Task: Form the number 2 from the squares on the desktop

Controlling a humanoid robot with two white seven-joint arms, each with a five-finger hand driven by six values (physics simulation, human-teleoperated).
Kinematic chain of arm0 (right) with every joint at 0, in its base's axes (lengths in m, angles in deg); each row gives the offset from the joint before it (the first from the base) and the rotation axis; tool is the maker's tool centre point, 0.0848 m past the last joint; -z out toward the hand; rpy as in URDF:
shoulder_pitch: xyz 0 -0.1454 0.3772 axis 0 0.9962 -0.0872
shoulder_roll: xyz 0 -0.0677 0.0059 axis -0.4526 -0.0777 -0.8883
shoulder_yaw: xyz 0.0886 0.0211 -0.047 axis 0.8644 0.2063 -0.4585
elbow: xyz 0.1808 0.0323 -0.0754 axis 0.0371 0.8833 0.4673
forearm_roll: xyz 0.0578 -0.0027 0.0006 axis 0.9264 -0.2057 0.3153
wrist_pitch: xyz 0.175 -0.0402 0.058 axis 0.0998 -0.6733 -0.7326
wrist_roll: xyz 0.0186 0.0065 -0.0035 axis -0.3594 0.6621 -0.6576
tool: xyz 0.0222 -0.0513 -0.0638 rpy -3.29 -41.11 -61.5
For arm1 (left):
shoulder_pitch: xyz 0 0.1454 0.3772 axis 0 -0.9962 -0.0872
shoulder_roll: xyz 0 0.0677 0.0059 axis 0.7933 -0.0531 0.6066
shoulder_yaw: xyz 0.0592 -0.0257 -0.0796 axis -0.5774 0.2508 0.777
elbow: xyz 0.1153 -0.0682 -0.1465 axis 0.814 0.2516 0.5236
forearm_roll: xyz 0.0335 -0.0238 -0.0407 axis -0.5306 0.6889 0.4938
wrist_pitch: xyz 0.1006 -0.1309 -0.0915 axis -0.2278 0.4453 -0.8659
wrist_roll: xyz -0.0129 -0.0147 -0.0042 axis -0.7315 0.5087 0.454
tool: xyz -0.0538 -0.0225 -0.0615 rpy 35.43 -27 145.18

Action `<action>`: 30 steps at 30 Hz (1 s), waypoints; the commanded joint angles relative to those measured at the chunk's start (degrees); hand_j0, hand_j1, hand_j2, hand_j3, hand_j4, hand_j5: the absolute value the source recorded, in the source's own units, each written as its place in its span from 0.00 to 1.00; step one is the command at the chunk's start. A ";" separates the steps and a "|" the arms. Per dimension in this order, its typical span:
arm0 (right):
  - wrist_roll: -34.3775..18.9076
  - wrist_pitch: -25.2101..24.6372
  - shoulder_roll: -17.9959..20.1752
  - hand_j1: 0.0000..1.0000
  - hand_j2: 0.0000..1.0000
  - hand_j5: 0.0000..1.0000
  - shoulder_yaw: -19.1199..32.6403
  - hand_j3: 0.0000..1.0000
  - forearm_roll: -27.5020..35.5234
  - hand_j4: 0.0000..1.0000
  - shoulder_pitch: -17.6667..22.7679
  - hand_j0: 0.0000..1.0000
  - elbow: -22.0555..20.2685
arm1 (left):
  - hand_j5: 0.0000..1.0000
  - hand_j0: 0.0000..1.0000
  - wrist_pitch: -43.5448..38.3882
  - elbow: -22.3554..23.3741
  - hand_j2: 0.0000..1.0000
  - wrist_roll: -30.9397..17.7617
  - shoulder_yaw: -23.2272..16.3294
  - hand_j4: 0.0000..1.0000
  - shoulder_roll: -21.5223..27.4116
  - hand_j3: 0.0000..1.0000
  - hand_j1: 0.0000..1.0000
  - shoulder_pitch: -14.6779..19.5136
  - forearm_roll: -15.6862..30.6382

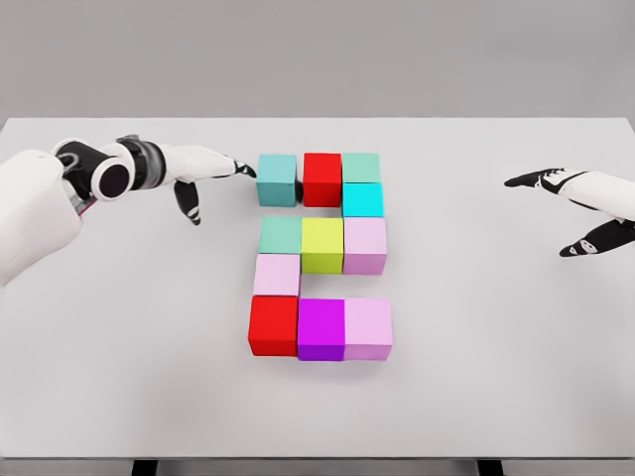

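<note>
Starting at your left, the left hand (203, 171) is reaching in over the white table (119, 377), fingers spread and loose, holding nothing; its fingertips are hovering just beside the teal cube (277, 179), and you cannot tell whether they are touching it. That teal cube is sitting at the left end of the top row, with a red cube (322, 178) next to it and a sea-green cube (361, 167) at the right end. Below the sea-green one, a cyan cube (363, 199) is forming the right-hand step down. The middle row is running from a green cube (281, 235) through a yellow-green cube (322, 245) to a lilac cube (365, 245). Under the green one, a pale pink cube (277, 275) is making the left-hand step down. The bottom row is showing a second red cube (273, 324), a magenta cube (320, 329) and a light pink cube (368, 328). All the cubes are lying packed together mid-table in the shape of a 2. Far to your right, well apart from the cubes, the right hand (585, 213) is hanging open above the table, fingers spread, gripping nothing.
</note>
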 commanded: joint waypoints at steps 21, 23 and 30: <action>0.02 -0.16 0.08 1.00 1.00 1.00 0.00 1.00 0.42 1.00 0.26 1.00 -0.11 | 1.00 1.00 0.24 -0.60 1.00 0.02 -0.02 1.00 -0.20 1.00 1.00 -0.26 -0.03; 0.02 -0.16 0.08 1.00 1.00 1.00 0.00 1.00 0.42 1.00 0.26 1.00 -0.11 | 1.00 1.00 0.24 -0.69 1.00 0.02 -0.02 1.00 -0.20 1.00 1.00 -0.26 -0.03; 0.02 -0.16 0.08 1.00 1.00 1.00 0.00 1.00 0.42 1.00 0.35 1.00 -0.11 | 1.00 1.00 0.24 -0.78 1.00 0.02 -0.02 1.00 -0.20 1.00 1.00 -0.26 -0.03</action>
